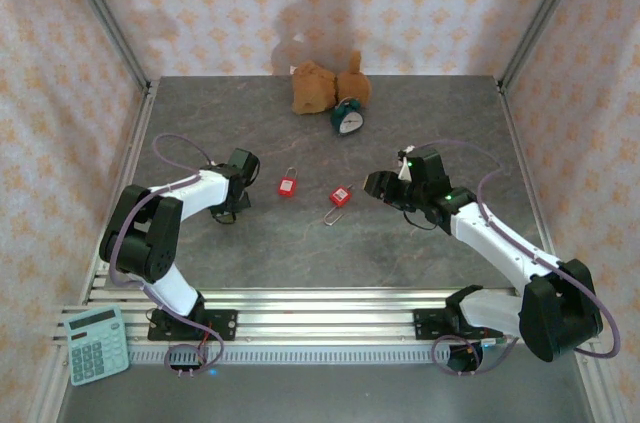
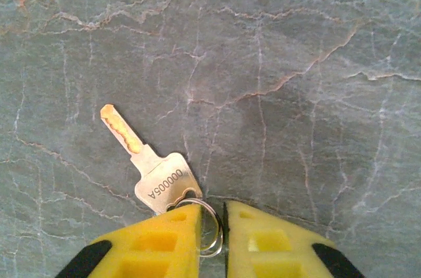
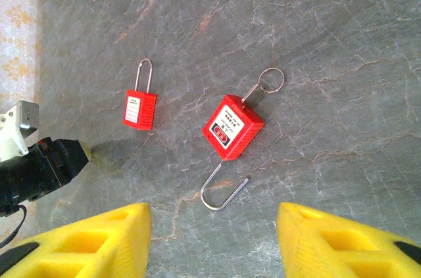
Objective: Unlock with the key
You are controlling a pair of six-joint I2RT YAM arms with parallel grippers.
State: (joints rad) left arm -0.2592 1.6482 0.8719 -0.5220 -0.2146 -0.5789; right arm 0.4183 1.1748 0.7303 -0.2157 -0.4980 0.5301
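The key (image 2: 161, 173) is a silver piece stamped with a number. It has a brass-tinted blade and lies flat on the grey stone table (image 2: 296, 61). My left gripper (image 2: 212, 209) is shut on its split ring (image 2: 214, 227), which sits between the yellow fingertips (image 2: 177, 225). In the top view the left gripper (image 1: 235, 208) reaches down at the table's left. One red padlock (image 3: 232, 127) lies with its shackle (image 3: 223, 192) swung open and a ring (image 3: 271, 81) at its keyhole end. A second red padlock (image 3: 141, 108) has its shackle closed. My right gripper (image 3: 212, 209) hovers open over the opened padlock (image 1: 341, 197).
A brown plush toy (image 1: 325, 86) and a teal alarm clock (image 1: 348, 118) stand at the back of the table. A calculator (image 1: 97, 343) rests beside the left arm's base. Patterned walls close in the left, right and far sides.
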